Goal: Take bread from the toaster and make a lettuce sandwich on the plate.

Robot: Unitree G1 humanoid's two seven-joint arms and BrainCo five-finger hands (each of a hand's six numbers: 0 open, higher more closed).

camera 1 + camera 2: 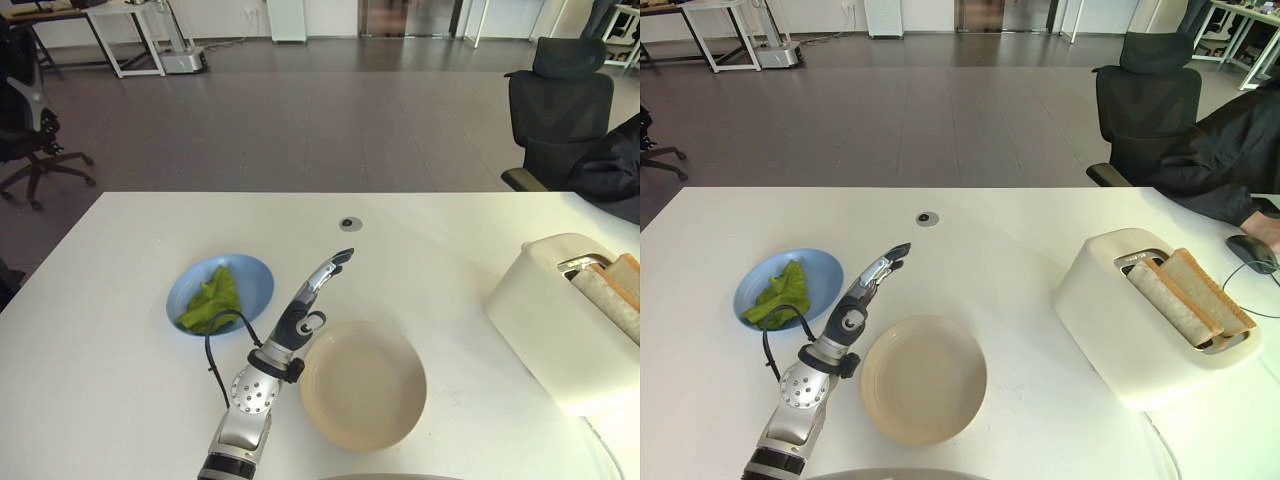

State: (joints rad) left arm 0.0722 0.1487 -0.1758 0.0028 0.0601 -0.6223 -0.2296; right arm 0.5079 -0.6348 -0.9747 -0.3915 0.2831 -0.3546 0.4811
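Bread [1192, 293], two slices, stands in the toaster [1108, 322] at the bench's [1040, 230] right, well apart from the left hand [862, 296], whose fingers [886, 267] are straight and empty, between lettuce [780, 293] and plate [924, 382]. The slices sit close together, so a pinch could catch both or tip the toaster.

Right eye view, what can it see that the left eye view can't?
Right eye view adds the whole toaster, with both pieces of bread standing in its slots, and a mouse beyond it. Left eye view adds most of a wheeled chair on the far left; there the toaster is cut off by the picture's edge. Both share the left hand, its fingers straight and holding nothing, between the blue plate with lettuce and the empty beige plate.
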